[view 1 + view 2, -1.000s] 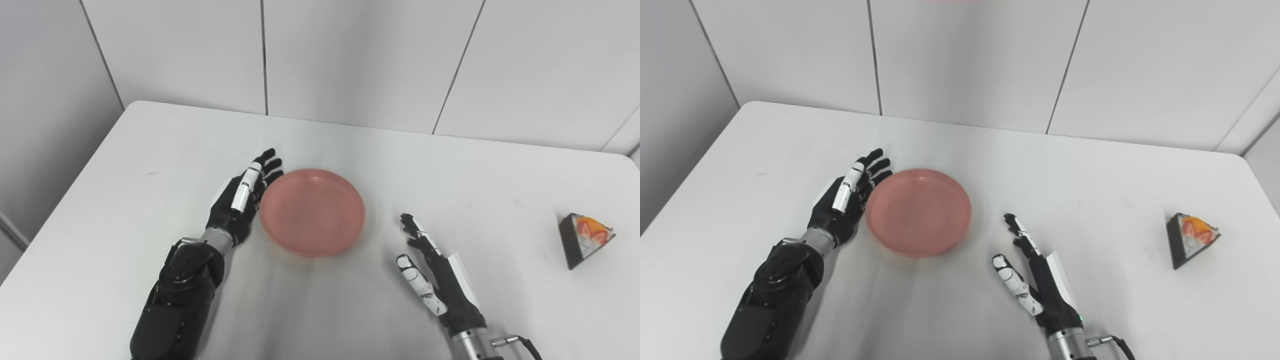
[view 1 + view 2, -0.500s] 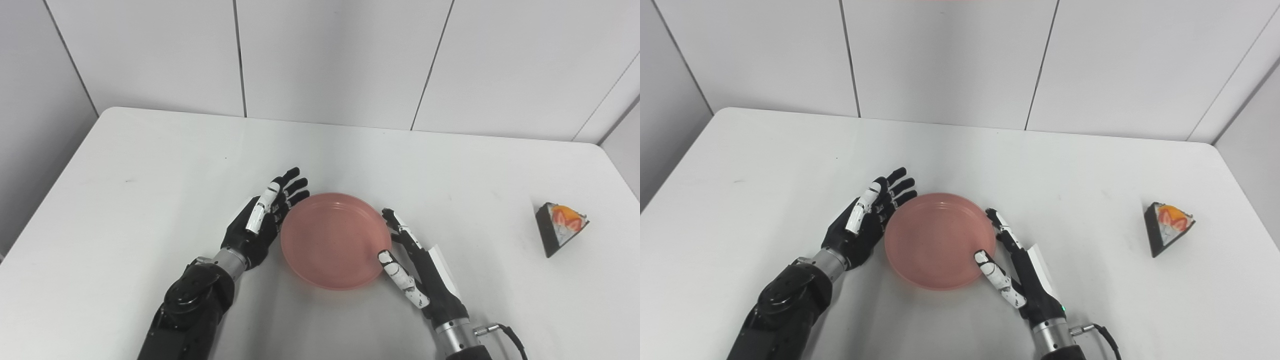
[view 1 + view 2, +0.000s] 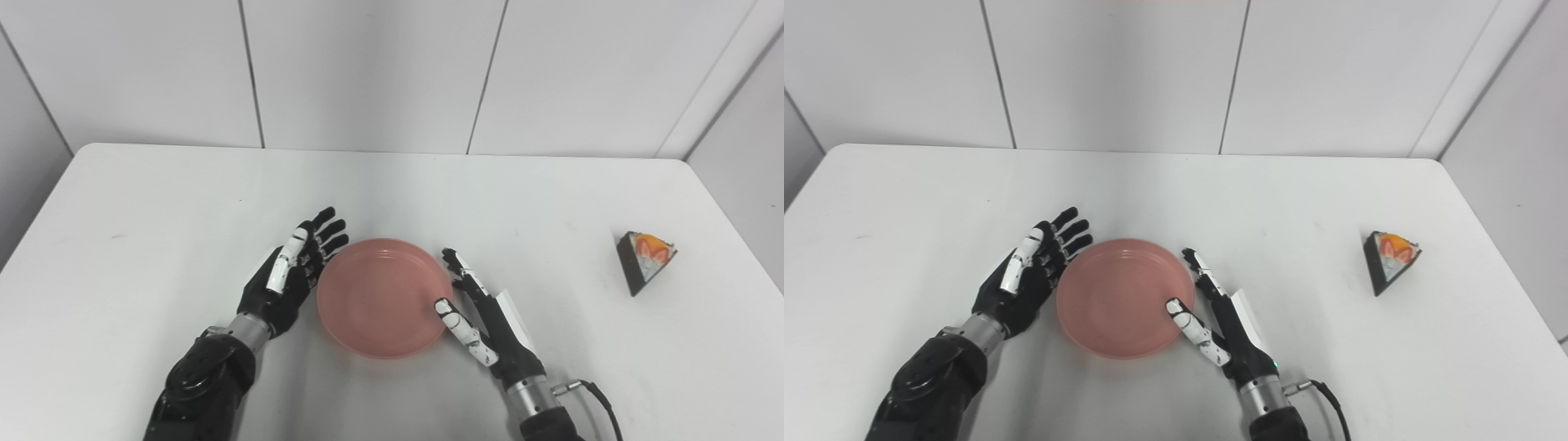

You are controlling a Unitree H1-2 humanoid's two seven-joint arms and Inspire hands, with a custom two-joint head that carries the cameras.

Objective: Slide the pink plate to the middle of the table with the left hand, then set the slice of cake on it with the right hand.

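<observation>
White and smooth, the rectangular desk point(image 3: 153, 202) is carrying every item, with pale wall panels point(image 3: 367, 67) standing behind its far edge. Going from the left, the left robot hand point(image 3: 288, 278) is lying released beside the plate, its black fingers point(image 3: 331, 231) spreading apart and grasping nothing, with the fingertips appearing to touch, or nearly touch, the plate's upper left rim. Its black forearm is entering from the bottom edge. Next, the round, shallow pink plastic plate point(image 3: 383, 297) is sitting flat near the middle of the desk, between the two robot hands, and it is holding nothing. On the plate's right side, the right robot hand point(image 3: 487, 318) is also lying released, fingers extended and apart; its white-segmented thumb point(image 3: 456, 318) is overlapping the plate's right rim, while the other fingers are lining up just beside that rim. A thin black cable point(image 3: 603, 401) is trailing from the right wrist. Far to the right, well apart from the plate and both robot hands, the wedge-shaped slice of cake point(image 3: 646, 260), dark-sided with an orange and white top, is resting on the desk near its right edge.
</observation>
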